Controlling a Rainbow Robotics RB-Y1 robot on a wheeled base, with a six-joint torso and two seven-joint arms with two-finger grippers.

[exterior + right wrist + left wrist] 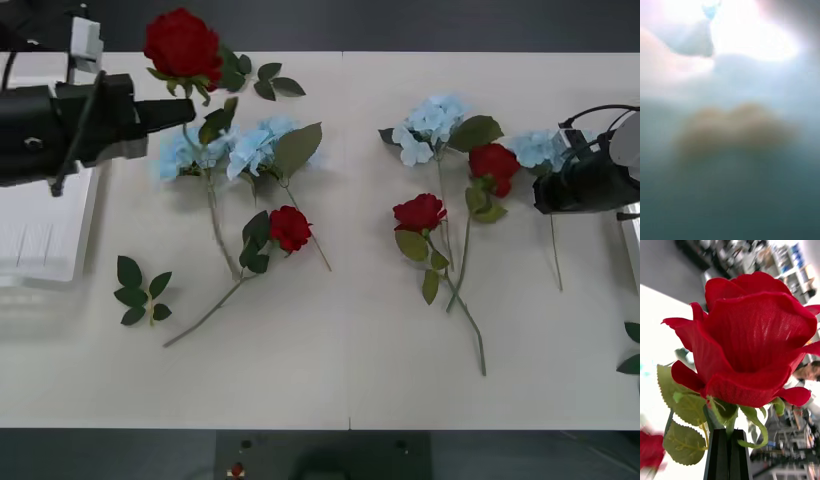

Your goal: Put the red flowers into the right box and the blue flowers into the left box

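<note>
Gripping deep red rose (752, 341) below bloom, left hand (727, 450).

pale table (300, 380), dark floor (120, 455)

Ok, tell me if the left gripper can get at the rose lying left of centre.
Probably not now: the left gripper is shut on another rose. The lying rose itself is uncovered.
</note>
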